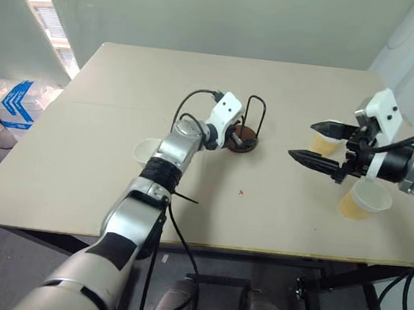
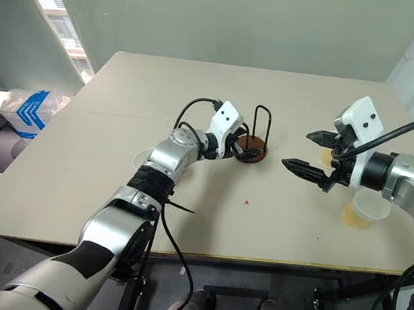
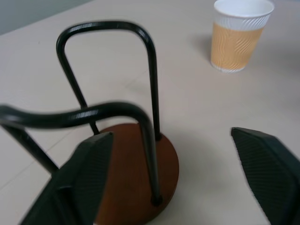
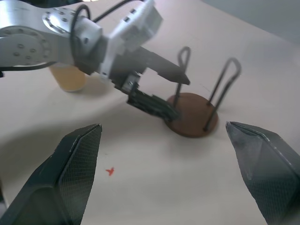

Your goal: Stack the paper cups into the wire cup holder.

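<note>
Now: left gripper [image 4: 157, 91] jaws apart (empty) | at wire cup holder [image 4: 192, 121]

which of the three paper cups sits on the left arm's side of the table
The cup peeking out beside the left forearm. The other two cups stand on the far side of the wire holder, by the right gripper.

**Silver arms, black fingers, white wrist housings**

Both arms are silver-grey metal with black joint bands. A white plastic housing sits at each wrist. The left gripper [image 1: 234, 138] and right gripper [image 1: 317, 143] have black tapered fingers with textured pads [image 4: 77, 164]. Black cables loop along both forearms.
</note>
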Controlling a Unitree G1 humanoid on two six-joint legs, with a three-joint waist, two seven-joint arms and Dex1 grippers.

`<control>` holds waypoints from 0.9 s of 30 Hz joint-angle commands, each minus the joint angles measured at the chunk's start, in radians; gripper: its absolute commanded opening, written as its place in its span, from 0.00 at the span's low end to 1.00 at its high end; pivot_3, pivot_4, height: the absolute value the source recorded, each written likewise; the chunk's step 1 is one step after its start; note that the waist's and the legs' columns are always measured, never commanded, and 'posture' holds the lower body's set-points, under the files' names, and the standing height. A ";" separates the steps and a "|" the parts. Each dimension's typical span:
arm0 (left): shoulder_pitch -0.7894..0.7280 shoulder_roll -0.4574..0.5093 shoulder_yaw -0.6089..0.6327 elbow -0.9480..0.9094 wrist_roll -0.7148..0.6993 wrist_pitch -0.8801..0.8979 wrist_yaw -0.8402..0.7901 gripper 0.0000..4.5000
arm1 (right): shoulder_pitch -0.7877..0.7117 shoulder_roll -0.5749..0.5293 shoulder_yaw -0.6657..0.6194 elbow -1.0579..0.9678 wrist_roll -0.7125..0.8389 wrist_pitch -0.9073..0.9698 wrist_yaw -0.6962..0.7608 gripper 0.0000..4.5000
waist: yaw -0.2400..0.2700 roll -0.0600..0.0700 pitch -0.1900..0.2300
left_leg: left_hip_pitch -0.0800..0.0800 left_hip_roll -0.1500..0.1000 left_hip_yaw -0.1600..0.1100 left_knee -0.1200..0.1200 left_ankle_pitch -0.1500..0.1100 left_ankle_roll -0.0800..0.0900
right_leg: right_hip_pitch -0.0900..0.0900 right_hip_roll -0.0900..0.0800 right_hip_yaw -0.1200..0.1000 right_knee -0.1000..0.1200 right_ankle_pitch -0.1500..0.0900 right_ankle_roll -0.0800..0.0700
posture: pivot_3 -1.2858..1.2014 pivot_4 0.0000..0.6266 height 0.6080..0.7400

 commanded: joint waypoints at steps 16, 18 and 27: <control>0.090 0.068 -0.027 -0.332 -0.057 0.079 -0.256 0.01 | 0.009 -0.155 -0.149 0.001 0.074 0.007 0.053 1.00 | 0.001 0.000 0.000 | -0.001 0.000 0.000 0.000 -0.001 0.001 | 0.000 0.000 0.001 0.000 -0.001 0.003 | 0.52 0.24 1.00; 0.120 0.091 -0.049 -0.400 -0.073 0.113 -0.313 0.01 | 0.037 -0.201 -0.176 -0.005 0.097 0.015 0.095 1.00 | 0.001 0.000 0.000 | -0.002 0.000 0.000 0.000 0.000 -0.002 | -0.001 0.000 0.001 0.001 -0.003 0.004 | 0.52 0.24 1.00; 0.225 0.149 -0.148 -0.636 -0.176 0.203 -0.546 0.01 | 0.015 -0.372 -0.240 0.011 0.220 0.071 0.205 1.00 | 0.006 0.000 0.000 | -0.002 -0.001 0.000 0.004 -0.005 -0.004 | 0.000 -0.001 0.001 0.001 -0.008 0.001 | 0.52 0.24 1.00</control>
